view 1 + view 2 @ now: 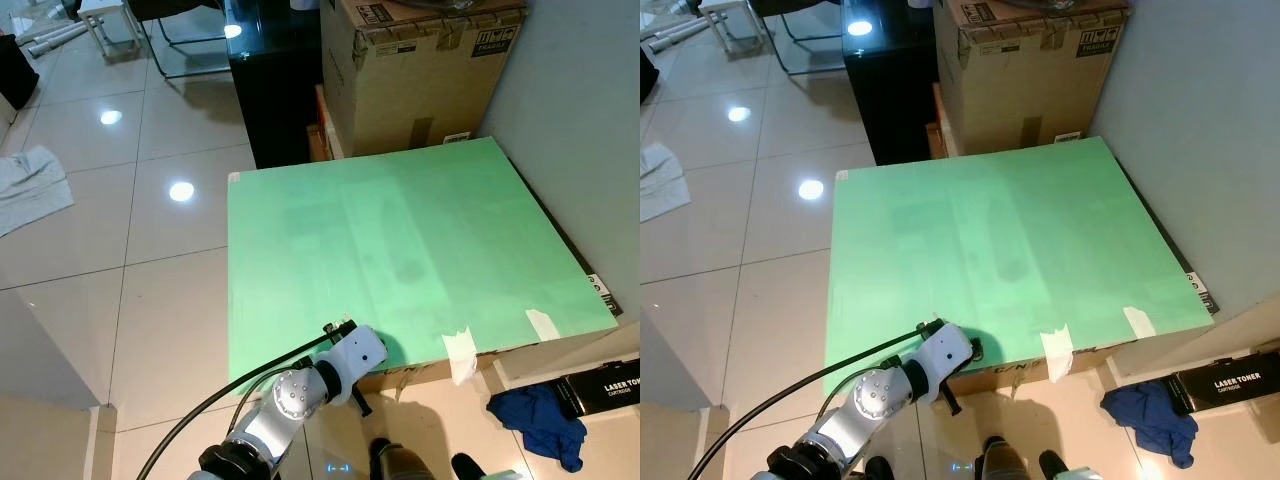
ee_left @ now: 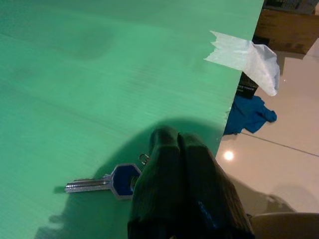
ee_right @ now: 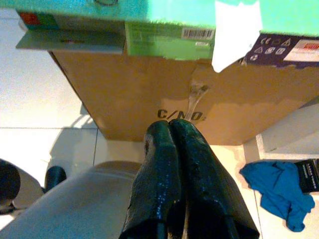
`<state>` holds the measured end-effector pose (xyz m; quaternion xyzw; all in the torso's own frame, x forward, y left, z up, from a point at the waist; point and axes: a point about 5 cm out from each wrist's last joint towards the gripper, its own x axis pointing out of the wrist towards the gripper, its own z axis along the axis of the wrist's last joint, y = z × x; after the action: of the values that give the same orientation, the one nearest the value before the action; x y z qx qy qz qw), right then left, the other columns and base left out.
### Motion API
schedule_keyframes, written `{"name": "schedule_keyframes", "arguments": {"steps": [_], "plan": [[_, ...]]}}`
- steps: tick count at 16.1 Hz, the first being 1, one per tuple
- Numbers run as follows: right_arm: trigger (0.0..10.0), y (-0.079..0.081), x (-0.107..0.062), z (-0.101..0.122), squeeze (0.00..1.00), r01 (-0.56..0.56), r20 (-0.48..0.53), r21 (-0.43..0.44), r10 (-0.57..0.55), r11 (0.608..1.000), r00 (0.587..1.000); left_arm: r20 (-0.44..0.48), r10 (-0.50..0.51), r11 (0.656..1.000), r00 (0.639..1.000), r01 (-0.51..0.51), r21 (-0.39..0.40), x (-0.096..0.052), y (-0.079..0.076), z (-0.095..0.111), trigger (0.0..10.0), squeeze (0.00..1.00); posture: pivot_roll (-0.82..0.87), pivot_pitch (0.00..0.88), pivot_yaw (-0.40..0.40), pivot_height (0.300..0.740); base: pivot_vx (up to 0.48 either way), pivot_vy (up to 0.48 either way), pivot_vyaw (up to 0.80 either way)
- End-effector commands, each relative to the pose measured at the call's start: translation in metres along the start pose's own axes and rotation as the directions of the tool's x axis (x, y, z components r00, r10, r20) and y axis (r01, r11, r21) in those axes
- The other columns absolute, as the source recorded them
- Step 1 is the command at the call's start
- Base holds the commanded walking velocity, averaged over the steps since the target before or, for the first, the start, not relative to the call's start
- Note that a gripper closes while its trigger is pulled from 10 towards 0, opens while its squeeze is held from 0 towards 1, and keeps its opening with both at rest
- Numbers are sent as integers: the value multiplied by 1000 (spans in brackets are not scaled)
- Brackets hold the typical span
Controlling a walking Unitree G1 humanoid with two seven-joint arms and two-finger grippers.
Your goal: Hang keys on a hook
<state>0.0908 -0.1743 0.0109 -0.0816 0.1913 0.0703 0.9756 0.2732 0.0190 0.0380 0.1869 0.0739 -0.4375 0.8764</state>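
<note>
From my head, my left arm [image 1: 300, 395] reaches to the near edge of the green board [image 1: 400, 240].

My left gripper [image 2: 177, 142] has its fingers pressed together, just beside the blue-headed key [image 2: 107, 181] lying flat on the board.

My right gripper [image 3: 172, 129] is pressed together too, in front of the board's near edge and above the height of its top.

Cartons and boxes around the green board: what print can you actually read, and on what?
"LASER TONER" on the black box lying on the floor.
"C/NO:" on the brown carton under the green board.
Barcode label digits: too small.
Stamps on the tall carton: too blurred.
</note>
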Motion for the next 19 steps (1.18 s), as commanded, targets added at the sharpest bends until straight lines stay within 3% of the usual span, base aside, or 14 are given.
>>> {"name": "schedule_keyframes", "arguments": {"steps": [1,3,4,5,6,8,10,16,19], "plan": [[10000,0,-3,-2,0,12,-21,-1,-12,1000,1000,-22,11,1000,1000,-11,-11,-3,-1,-4,10000,0,-372,250,70,740,0,0,0],[10000,-6,5,8,0,48,25,-6,-48,999,999,5,105,994,994,-105,-24,-4,15,3,10000,0,-370,250,70,740,0,0,0],[10000,-11,18,25,0,61,64,-23,-59,998,996,27,244,969,969,-243,-46,-7,36,9,10000,0,-366,251,72,740,0,0,0],[10000,-12,24,31,0,58,76,-6,-57,998,995,22,296,954,955,-294,-54,-9,43,9,10000,0,-366,250,73,740,0,0,0],[10000,-13,29,38,1000,56,100,17,-58,998,993,21,341,938,940,-338,-69,-11,50,9,10000,0,-365,250,73,740,0,0,0],[10000,-14,39,52,1000,30,156,46,-37,998,987,16,425,902,905,-422,-91,-16,65,11,10000,0,-356,248,77,740,0,0,0],[10000,-11,50,56,1000,-13,166,60,2,998,986,15,451,889,893,-447,-94,-19,70,11,10000,0,-347,249,80,740,0,0,0],[10000,10,86,59,1000,-157,85,24,155,987,984,-13,451,887,892,-450,-107,-28,67,-2,10000,0,-323,236,83,740,0,0,0],[10000,10,98,58,1000,-164,67,31,161,986,985,-22,454,885,891,-453,-105,-30,67,-4,10000,0,-310,238,82,740,0,0,0]]}}
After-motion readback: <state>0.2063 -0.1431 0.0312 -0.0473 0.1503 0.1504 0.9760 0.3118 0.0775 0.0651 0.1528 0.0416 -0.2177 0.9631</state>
